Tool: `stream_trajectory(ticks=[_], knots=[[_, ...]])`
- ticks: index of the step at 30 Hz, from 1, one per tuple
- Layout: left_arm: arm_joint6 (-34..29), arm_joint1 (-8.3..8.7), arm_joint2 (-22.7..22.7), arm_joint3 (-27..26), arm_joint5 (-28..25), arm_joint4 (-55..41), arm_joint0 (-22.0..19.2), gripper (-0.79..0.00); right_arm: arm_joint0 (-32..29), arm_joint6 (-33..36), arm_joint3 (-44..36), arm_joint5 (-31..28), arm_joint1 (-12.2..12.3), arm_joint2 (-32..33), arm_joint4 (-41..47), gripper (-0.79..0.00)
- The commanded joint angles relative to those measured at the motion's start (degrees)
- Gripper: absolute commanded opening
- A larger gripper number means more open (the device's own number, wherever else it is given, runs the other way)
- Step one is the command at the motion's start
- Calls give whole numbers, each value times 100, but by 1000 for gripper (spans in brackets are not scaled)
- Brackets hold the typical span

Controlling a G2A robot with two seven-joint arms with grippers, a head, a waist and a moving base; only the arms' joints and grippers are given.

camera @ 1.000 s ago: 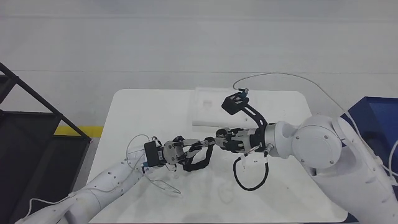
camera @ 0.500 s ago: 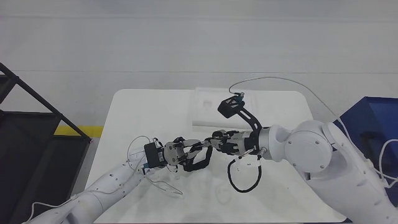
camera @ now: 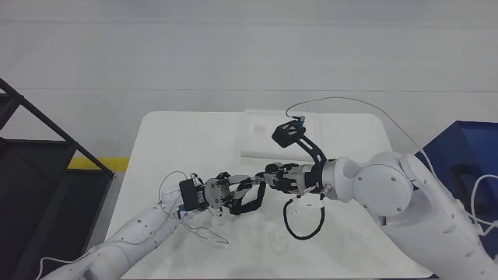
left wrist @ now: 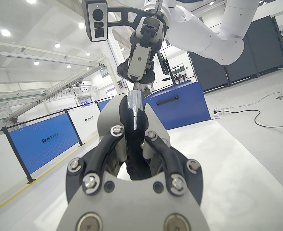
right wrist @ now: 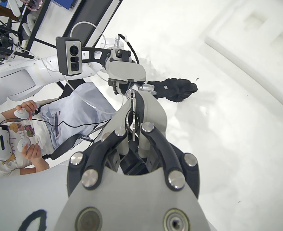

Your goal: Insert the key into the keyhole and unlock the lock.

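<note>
The right tool (right wrist: 134,108) is pinched narrow on the key (right wrist: 133,121), holding its head end so the blade points out past the fingertips. Directly ahead of it, tip to tip, the left tool (left wrist: 132,117) is clamped on the lock (left wrist: 134,100), a chrome cylinder whose black-sleeved cable (right wrist: 177,89) trails off to one side of that tool.

The step in hand looks like the insertion itself. The key's tip meets the round keyhole (right wrist: 131,94), but most of the blade lies outside, and I cannot tell how far it has entered. The next move likely calls for a straight push along the cylinder's axis with the left tool holding firm, then a turn of the right wrist. Any tilt between blade and cylinder could jam it.

The right wrist view gives the keyhole face and the tip against it. The left wrist view looks along the cylinder from behind, which lets one judge whether the opposite tool is in line with it. The top view places both tools above the bench (camera: 171,148), with a foam tray (camera: 261,134) beyond them.
</note>
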Motion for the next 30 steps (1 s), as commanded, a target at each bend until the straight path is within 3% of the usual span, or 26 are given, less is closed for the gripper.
stream_trajectory(ticks=[1, 30], knots=[[13, -6, -33, -8, -8, 33, 17, -785, -4, -20, 19, 6, -7, -10, 27, -785], [-3, -63, -308, -159, -117, 514, 104, -785, 401, 226, 590, 93, -166, -336, 631, -785]])
